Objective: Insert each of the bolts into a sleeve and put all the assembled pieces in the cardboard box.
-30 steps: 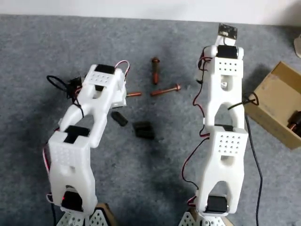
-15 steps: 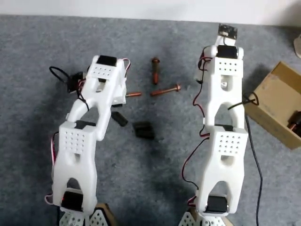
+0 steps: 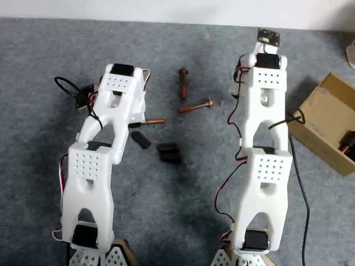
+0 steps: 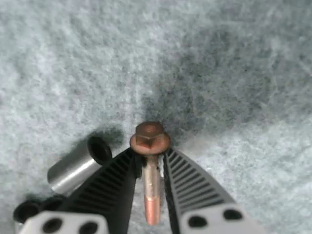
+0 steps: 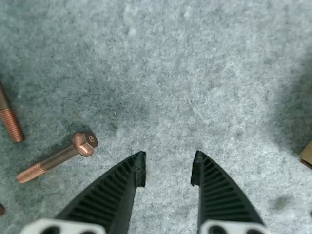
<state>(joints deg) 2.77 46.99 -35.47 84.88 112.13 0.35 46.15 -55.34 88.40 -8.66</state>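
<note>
Your left gripper [image 4: 151,155] grasps a bolt [image 4: 150,139], its axis along the fingers, head past the tips. The nearest sleeve [image 3: 140,139] lies just below it in the high view. Right gripper [image 5: 168,169]: released.

The right gripper [image 5: 168,168] hangs over grey carpet [image 5: 204,68], its two black ribbed fingers [image 5: 122,187] spread apart with bare carpet between the tips. A copper-coloured bolt [image 5: 54,159] lies flat on the carpet near one finger, hex head toward the gripper. The threaded end of a second bolt [image 5: 9,123] shows at the edge, and a cardboard box [image 5: 307,155] corner shows at the opposite edge.
</note>
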